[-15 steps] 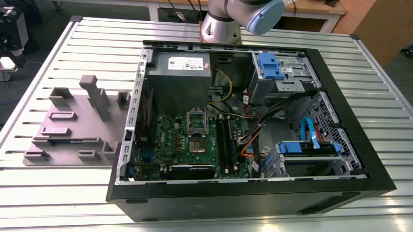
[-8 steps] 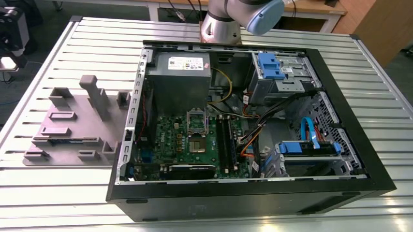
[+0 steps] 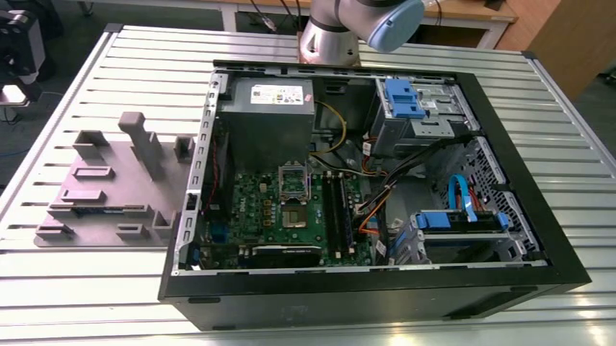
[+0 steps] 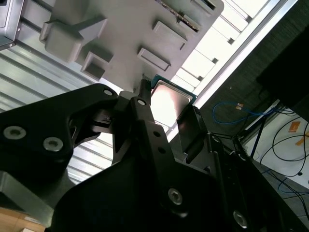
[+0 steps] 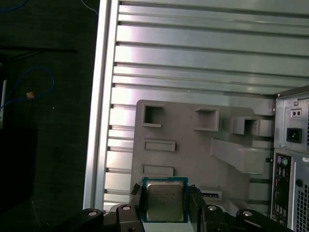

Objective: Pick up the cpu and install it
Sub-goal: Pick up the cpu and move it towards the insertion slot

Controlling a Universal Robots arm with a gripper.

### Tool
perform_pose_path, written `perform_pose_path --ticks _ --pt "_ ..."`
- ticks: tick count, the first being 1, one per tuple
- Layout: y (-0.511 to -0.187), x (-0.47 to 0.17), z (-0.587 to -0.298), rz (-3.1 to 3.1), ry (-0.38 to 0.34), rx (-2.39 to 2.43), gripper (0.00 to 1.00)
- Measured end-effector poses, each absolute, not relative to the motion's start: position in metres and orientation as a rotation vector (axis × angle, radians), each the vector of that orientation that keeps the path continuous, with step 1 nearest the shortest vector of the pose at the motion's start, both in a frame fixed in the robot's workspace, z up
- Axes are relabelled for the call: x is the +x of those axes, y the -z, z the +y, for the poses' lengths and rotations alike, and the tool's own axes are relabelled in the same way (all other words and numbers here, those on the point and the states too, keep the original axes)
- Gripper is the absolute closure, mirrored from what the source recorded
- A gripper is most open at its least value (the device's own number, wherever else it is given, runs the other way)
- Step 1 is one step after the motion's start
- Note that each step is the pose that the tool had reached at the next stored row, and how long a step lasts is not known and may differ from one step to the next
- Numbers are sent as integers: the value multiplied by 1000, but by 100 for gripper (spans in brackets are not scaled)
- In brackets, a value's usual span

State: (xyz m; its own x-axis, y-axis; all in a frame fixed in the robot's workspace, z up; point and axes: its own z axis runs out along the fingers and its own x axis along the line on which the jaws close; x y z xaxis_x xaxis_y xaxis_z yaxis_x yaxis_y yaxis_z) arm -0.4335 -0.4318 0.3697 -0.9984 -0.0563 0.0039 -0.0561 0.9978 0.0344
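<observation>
A slatted aluminium table (image 3: 97,288) carries the whole workstation. Nearest the wrist cameras, the gripper (image 5: 165,205) is closed on the cpu (image 5: 164,197). One black finger (image 5: 136,200) bears on each of two opposite edges, and the metal lid faces the first wrist camera. The chip appears to hang above the grey fixture plate (image 5: 193,154), not seated in any of its pockets.

The plate lies at the exterior view's left. Beside it, across the centre and right of that frame, an open tower case (image 3: 337,295) lies on its side with the motherboard (image 3: 260,209) exposed. The metal-framed socket (image 3: 293,215) sits mid-board, well apart from the plate. The arm (image 3: 332,32) rises at the upper centre of that frame.

Handling, by judgement: the cpu is light, rigid and thin, and its smooth lid offers little friction. Its underside contacts are likely delicate. Grip the bare side edges only, squarely, with modest force.
</observation>
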Motion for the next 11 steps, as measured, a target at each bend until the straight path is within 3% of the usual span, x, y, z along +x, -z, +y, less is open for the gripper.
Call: perform_pose_path --ticks 11 --pt "-370 -428 -432 -3135 54 88 53"
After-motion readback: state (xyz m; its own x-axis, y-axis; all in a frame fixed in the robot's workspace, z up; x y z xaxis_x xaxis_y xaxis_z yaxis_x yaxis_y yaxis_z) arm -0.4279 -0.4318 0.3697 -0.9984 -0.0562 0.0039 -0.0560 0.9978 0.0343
